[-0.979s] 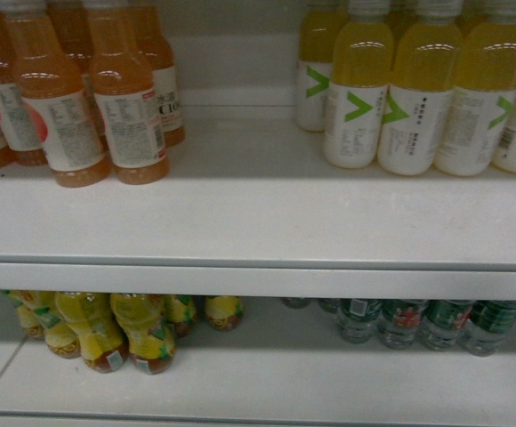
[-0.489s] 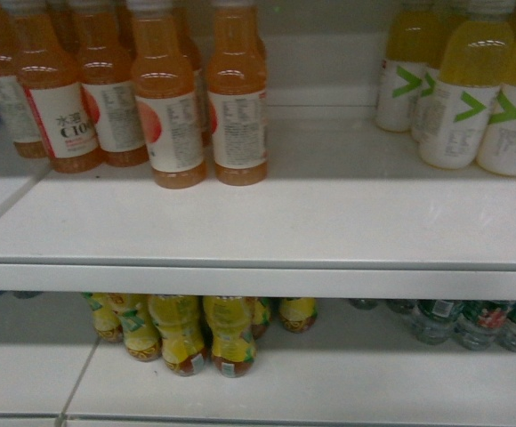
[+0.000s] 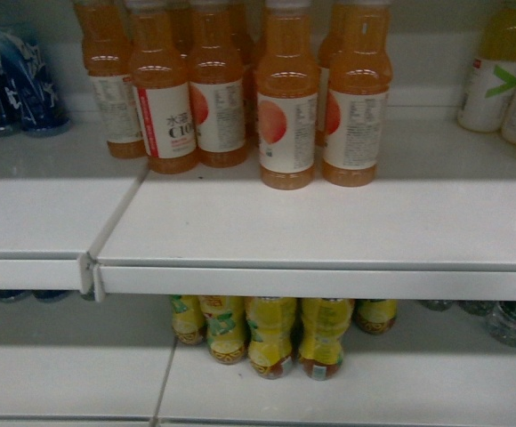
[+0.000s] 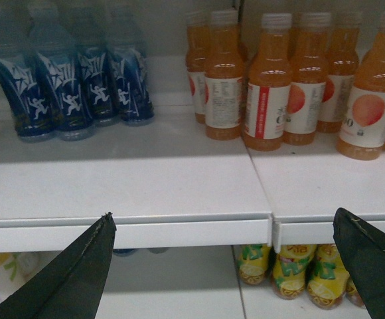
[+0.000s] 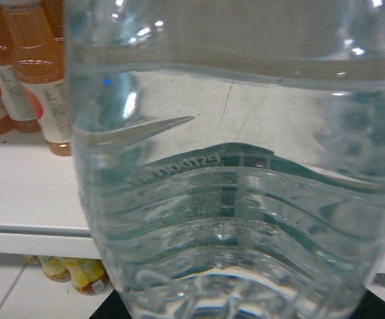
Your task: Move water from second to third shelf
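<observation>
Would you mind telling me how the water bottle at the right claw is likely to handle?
The water bottle looks nearly full, so probably heavy for its size. Its clear ribbed wall seems thin, so it may flex and slip under a squeeze.

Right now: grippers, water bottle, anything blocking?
Left gripper open, empty, facing the shelf edge. Right gripper shut on water bottle, which fills its wrist view. Orange drink bottles crowd the shelf ahead.

The left gripper (image 4: 226, 266) shows the most of the robot: two flat, matte black fingers (image 4: 73, 272) with thin, slightly frayed pale edges, each tapering to a point, one at the lower left and one at the lower right.
</observation>
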### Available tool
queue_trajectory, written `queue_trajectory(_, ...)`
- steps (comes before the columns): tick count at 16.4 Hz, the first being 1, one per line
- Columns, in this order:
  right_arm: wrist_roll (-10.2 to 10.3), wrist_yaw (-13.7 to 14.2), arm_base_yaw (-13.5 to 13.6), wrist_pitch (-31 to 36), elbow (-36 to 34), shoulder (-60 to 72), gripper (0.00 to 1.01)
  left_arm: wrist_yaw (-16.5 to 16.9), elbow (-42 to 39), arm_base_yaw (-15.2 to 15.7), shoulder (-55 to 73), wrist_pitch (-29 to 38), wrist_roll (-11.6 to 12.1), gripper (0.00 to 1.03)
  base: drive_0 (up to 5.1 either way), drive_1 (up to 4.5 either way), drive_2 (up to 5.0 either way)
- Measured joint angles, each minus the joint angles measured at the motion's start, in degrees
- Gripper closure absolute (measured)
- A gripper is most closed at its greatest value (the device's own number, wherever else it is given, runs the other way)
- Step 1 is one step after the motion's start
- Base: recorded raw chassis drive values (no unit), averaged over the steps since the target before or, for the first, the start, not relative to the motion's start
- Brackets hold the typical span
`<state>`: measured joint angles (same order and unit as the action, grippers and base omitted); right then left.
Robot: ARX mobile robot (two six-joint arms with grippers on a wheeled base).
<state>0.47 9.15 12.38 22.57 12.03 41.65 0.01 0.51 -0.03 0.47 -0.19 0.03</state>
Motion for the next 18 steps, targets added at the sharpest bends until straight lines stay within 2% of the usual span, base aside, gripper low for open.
queue_trajectory(18, 0.0, 0.0, 0.0, 0.1, 0.0, 0.0, 0.61, 0.0, 0.0, 0.0, 0.0, 0.0, 0.0, 0.05, -5.0, 2.41, 2.4)
